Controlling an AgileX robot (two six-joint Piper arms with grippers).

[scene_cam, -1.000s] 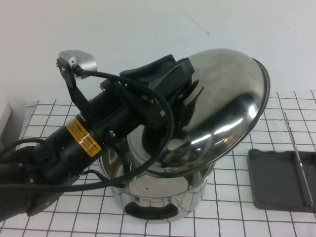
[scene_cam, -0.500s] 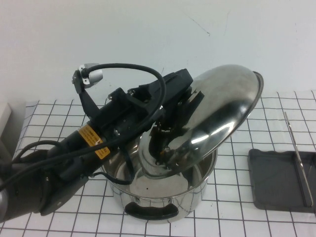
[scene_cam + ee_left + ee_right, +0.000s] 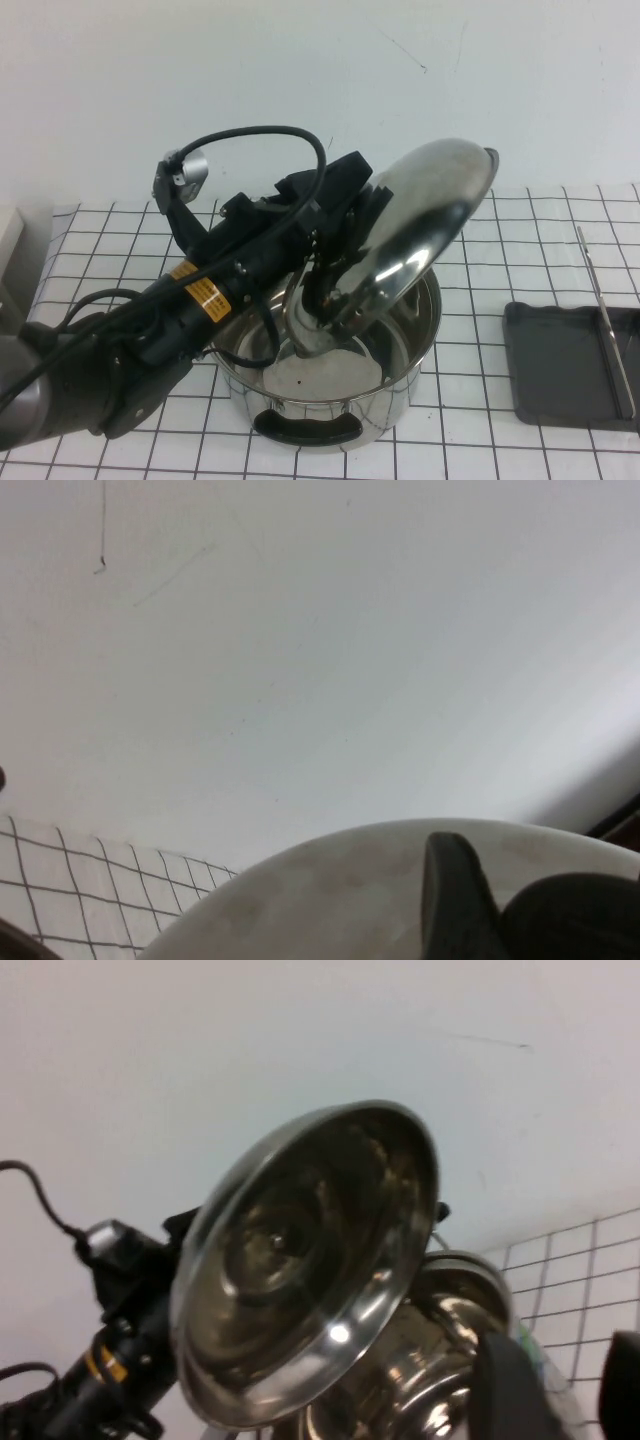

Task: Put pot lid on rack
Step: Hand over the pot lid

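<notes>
Your pot lid (image 3: 430, 215) hangs tilted above the steel pot (image 3: 330, 385), left gripper (image 3: 345, 240) clamped on its knob. Rack (image 3: 570, 365) sits at three o'clock. Yellow arm label (image 3: 203, 293): unreadable. Right gripper (image 3: 560, 1390): jaw state unclear.

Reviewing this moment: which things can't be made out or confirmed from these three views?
- Knob of the pot lid: high view, hidden behind the left gripper; whether its fingers clamp it is unseen.
- Right gripper: only dark fingertips show, cut by the right wrist view's edge; absent from the high view.
- Rack: high view, cut by the edge.
- Pot: interior partly hidden by the lid.
</notes>
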